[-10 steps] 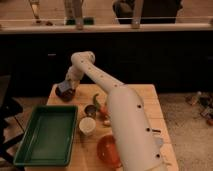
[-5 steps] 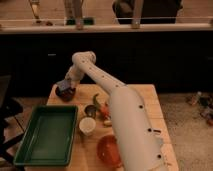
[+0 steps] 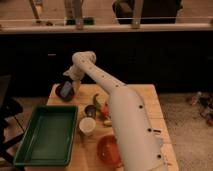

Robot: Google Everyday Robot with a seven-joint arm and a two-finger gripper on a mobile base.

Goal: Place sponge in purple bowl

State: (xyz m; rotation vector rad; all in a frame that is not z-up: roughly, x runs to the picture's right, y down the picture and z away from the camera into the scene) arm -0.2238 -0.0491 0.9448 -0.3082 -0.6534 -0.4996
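From my remote seat I count, left to right on the desk point(image 3: 145, 95): one green tray point(image 3: 46, 135), one purple bowl point(image 3: 65, 91), one small metal bowl point(image 3: 90, 110), one white cup point(image 3: 87, 125), one orange-red bowl point(image 3: 107, 150), and a small cluster of mixed items point(image 3: 102, 111) that I cannot count apart, beside the arm. There is one sponge point(image 3: 66, 89), blue-grey, and it sits within the purple bowl's outline at the desk's far left corner; whether it lies on the bowl's floor I cannot tell. The gripper point(image 3: 73, 85) sits just beside the sponge, over the bowl's right rim; it is open.

Against the view half a second ago, the gripper has opened wider; arm, bowl and the rest of the things sit in the same places.

The purple bowl is close to the desk's far and left edges. The tray fills the near left side and overhangs the left edge. The right part of the desk shows bare wood beyond the arm.
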